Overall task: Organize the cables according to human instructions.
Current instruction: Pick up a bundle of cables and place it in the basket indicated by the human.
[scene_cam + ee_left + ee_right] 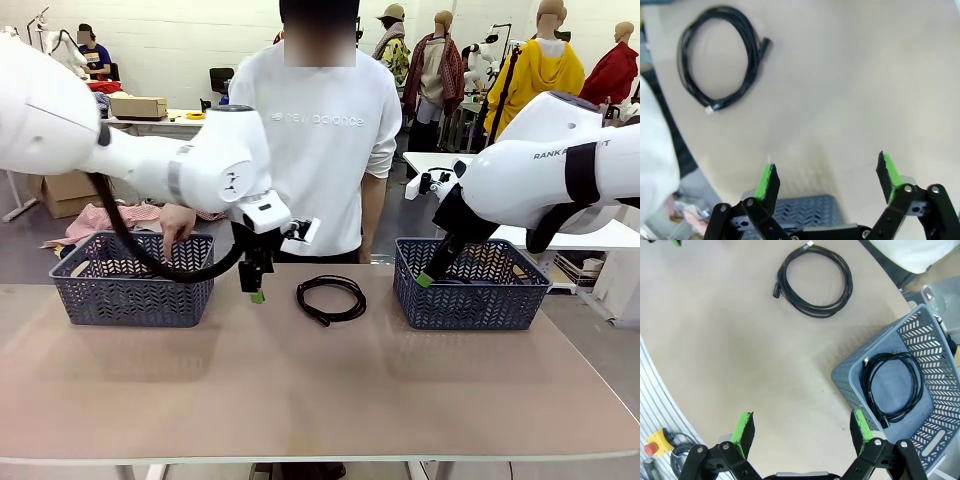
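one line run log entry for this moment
left hand open | right hand open | coiled black cable on table | person's hand at left grey basket

It looked like a big workshop room, with white brick walls (180,40), work tables (160,125), cardboard boxes (68,190) and another worker (92,52) far behind.

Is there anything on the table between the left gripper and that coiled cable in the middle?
Nothing visible. The left gripper hangs open beside the coiled cable, with only bare table between them. The person's hand is over the left basket.
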Motion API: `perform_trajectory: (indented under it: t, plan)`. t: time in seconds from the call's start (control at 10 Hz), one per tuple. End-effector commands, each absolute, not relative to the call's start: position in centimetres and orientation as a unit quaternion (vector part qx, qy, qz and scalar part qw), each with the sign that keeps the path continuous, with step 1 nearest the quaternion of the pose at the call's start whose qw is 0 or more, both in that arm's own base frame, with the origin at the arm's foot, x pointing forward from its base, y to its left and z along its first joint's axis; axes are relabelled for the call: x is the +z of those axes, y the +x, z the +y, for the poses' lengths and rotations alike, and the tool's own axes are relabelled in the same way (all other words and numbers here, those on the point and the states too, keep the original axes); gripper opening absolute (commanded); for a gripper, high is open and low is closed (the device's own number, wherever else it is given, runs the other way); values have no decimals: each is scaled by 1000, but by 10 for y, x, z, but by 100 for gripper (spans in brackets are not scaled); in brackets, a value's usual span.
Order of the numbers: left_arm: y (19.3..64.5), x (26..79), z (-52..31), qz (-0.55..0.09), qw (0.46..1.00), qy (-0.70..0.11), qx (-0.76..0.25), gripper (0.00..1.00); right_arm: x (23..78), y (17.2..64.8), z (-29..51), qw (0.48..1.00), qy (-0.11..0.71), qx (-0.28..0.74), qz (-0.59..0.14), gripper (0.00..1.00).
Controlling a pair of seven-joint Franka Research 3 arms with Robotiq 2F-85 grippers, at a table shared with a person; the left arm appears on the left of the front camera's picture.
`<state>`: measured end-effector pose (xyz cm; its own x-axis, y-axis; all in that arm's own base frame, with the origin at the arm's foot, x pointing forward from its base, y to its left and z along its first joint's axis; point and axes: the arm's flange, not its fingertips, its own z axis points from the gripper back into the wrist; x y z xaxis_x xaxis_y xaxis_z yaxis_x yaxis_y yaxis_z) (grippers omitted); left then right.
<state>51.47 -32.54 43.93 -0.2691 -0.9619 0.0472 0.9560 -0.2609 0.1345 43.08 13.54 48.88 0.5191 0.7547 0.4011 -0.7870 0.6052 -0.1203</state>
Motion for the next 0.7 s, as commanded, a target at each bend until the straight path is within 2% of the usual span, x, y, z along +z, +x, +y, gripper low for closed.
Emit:
perform_trajectory:
  t: [0.0, 0.2, 0.4, 0.6]
  plan:
    - [539, 437, -350, -45, 564, 43, -823, 100, 490, 432, 134, 874, 31, 437, -210, 100]
    - [551, 425, -363, -41, 546, 51, -835, 100, 490, 432, 134, 874, 31, 437, -210, 100]
    - [555, 422, -361, -57, 562, 44, -824, 100, 490, 432, 134, 874, 31, 437, -210, 100]
    - [548, 417, -368, -46, 557, 47, -828, 100, 490, 432, 134, 874, 31, 437, -210, 100]
